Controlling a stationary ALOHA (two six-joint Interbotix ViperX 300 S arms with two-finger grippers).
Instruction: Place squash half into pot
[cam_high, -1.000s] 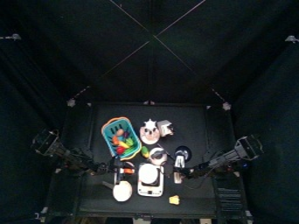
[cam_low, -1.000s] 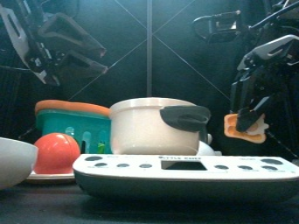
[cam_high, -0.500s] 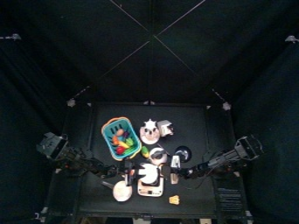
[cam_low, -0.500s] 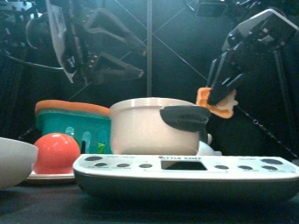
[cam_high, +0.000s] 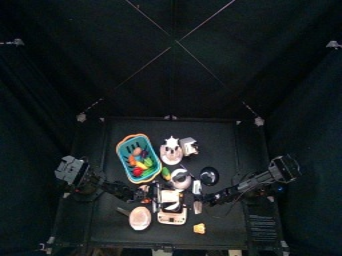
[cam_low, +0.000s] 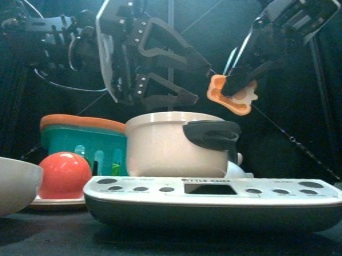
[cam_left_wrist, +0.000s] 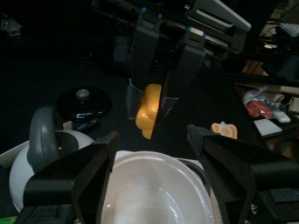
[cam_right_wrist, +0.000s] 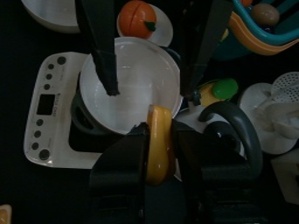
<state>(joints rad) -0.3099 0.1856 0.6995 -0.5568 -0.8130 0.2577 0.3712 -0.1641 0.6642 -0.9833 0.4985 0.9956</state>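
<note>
While the right tool (cam_low: 238, 88) pinches the squash half (cam_low: 235, 91) on edge, just above the pot (cam_low: 178, 143) at its two o'clock so it can drop inside, the left tool (cam_low: 138, 55) hangs wide open and empty right above the pot.

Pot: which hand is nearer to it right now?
Left, narrowly. The left hand hangs open right above the pot. The right hand holds the squash half just above the pot's rim on its right side.
</note>
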